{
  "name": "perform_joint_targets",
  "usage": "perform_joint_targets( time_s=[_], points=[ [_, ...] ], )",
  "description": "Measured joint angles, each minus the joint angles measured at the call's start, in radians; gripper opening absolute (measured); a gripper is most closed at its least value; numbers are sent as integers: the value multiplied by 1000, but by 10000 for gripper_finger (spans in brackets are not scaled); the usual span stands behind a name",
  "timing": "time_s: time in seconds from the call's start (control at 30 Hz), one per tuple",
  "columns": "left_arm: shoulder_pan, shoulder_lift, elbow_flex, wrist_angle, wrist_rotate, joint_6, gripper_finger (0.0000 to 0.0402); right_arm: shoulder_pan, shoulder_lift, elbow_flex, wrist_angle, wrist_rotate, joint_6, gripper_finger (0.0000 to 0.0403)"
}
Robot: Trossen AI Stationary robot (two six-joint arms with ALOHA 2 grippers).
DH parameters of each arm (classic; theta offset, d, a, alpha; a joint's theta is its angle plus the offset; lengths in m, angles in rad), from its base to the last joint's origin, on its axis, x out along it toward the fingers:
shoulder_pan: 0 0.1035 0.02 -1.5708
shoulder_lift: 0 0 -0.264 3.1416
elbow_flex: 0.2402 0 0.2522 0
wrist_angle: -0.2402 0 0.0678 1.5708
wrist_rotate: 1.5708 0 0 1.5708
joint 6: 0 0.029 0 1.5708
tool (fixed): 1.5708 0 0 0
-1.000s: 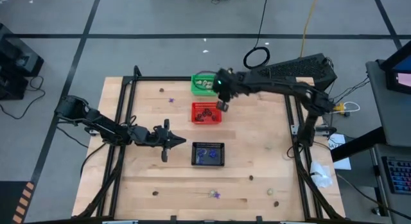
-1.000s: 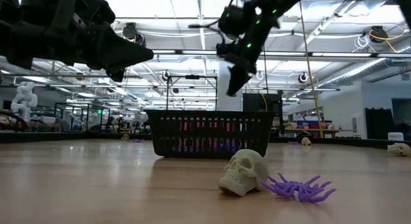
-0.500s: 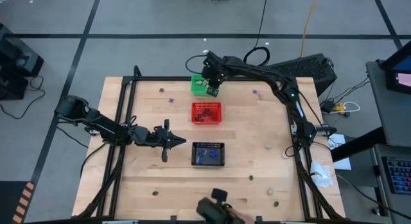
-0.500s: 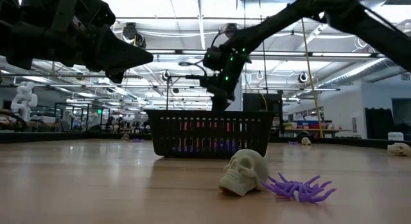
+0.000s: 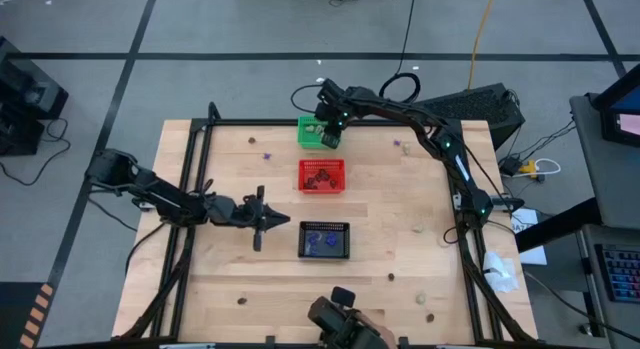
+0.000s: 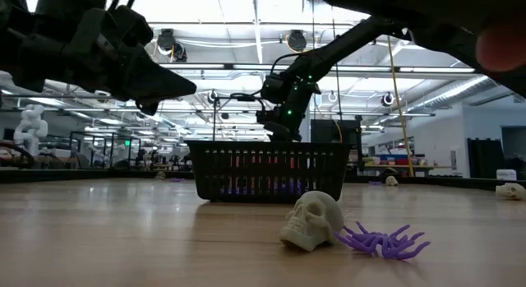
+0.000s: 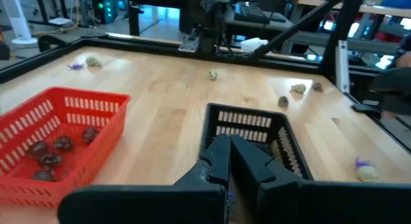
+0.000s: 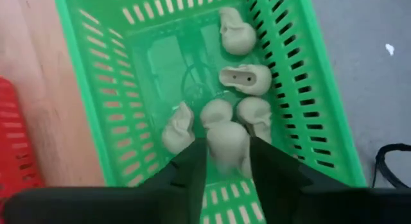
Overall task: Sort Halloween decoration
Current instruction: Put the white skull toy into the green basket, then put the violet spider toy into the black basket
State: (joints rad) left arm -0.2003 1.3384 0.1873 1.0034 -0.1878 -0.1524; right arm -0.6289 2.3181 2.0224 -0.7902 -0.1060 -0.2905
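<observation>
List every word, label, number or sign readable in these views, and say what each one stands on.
None can be read.
green basket, red basket, black basket: plain mesh, no label.
cream skulls in the green basket: no markings.
right gripper and left gripper: no visible lettering.
table: bare wood.
Room behind, in the low view: any signs are too small and blurred to read.

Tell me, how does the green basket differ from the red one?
The green basket holds pale cream skulls; the red basket holds dark brown trinkets. The green basket sits at the table's far edge, the red basket nearer the middle. The right gripper hovers over the green basket, a skull between its fingers; nothing hovers over the red basket. Both are rectangular mesh.
</observation>
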Motion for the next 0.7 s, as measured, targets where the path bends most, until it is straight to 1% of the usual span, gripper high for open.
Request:
perform_joint_targets(
  time_s=[0.1,0.17,0.23,0.3,0.4,0.5,0.6,0.63,0.7],
  points=[
    [39,0,22,-43,21,2,8,0,-4,0,-3,-6,46,149],
    [82,0,44,-119,49,1,8,0,-2,0,-20,-6,58,166],
    [132,0,69,-202,77,2,8,1,-1,0,-34,-1,47,175],
    [191,-5,101,-292,124,2,8,4,-3,0,-35,2,41,171],
    [294,-30,168,-464,224,30,8,11,-37,-1,-34,1,20,137],
    [395,-67,256,-698,297,109,8,16,-96,0,-6,0,4,83],
    [484,-89,371,-973,304,214,8,16,-150,0,13,-3,-15,23],
    [508,-90,411,-1061,304,247,8,16,-165,-5,22,-4,-17,12],
    [554,-88,485,-1204,304,315,8,15,-206,-41,63,-17,-14,8]
  ],
)
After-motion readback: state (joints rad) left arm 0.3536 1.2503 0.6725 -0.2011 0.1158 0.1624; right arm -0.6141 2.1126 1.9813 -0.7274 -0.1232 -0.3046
